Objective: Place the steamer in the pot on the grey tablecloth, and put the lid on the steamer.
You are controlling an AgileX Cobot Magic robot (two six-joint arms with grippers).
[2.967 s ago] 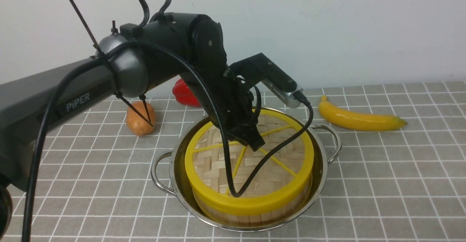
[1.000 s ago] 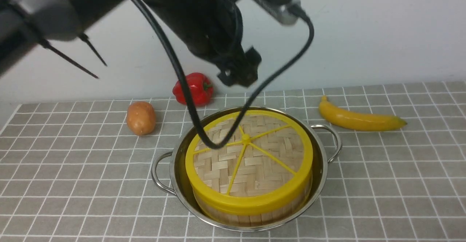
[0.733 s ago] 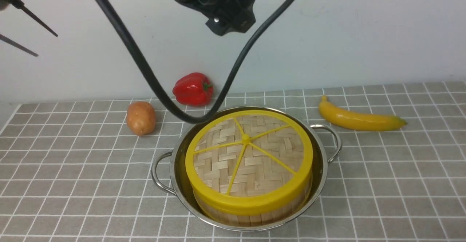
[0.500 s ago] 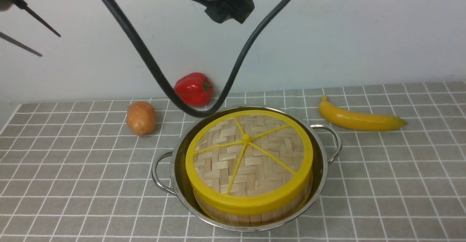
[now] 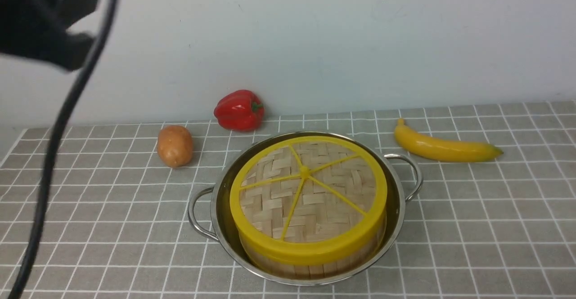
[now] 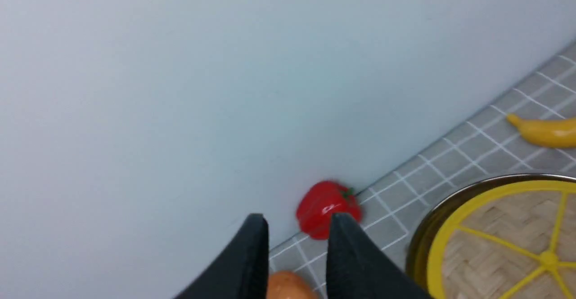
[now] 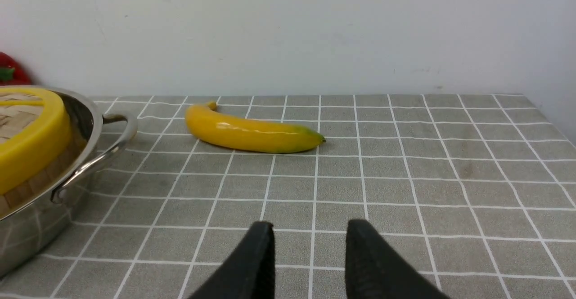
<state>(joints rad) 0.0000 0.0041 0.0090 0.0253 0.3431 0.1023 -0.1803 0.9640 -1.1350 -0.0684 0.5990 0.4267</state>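
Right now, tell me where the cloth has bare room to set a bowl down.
Widest bare patch: the grey tablecloth right of the pot, nearer than the banana. Another lies left of the pot, nearer than the potato. The back strip is crowded: potato, red bell pepper, pot rim and banana line it.
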